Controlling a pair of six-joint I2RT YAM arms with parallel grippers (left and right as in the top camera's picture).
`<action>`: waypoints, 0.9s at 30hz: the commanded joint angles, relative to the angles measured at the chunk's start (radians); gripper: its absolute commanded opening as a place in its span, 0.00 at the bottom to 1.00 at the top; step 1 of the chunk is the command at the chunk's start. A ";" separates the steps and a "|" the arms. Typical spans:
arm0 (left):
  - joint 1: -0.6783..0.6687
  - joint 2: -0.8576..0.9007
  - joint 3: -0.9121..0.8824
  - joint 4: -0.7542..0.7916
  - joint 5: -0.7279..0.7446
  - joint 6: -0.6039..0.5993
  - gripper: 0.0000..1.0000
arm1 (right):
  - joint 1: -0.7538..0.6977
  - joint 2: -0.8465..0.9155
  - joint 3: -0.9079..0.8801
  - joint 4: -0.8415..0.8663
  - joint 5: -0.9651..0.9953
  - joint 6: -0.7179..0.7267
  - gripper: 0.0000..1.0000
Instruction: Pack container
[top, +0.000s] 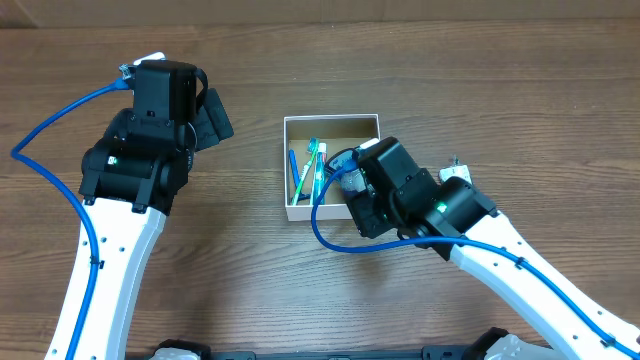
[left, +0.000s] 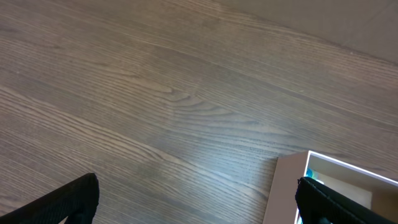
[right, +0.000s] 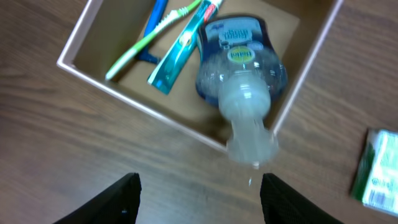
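From overhead, the container sits mid-bench, with a razor, a toothbrush and toothpaste along its left side. The left gripper is well apart to its left, and the right gripper is above its right half. Left wrist: jaws wide over the wood, the container's corner at right. Right wrist: jaws apart, nothing between them. A clear bottle lies in the container, neck over its rim, with a green-and-white packet outside.

Matt wood-grain table, matt cardboard container, glossy clear plastic bottle.
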 joint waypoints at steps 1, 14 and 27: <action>0.004 0.007 0.011 0.002 -0.010 0.023 1.00 | 0.003 0.003 -0.079 0.097 0.031 -0.071 0.63; 0.004 0.007 0.011 0.002 -0.010 0.023 1.00 | 0.003 0.003 -0.180 0.309 0.116 -0.087 0.47; 0.004 0.007 0.011 0.002 -0.010 0.023 1.00 | 0.003 0.108 -0.191 0.362 0.117 -0.087 0.44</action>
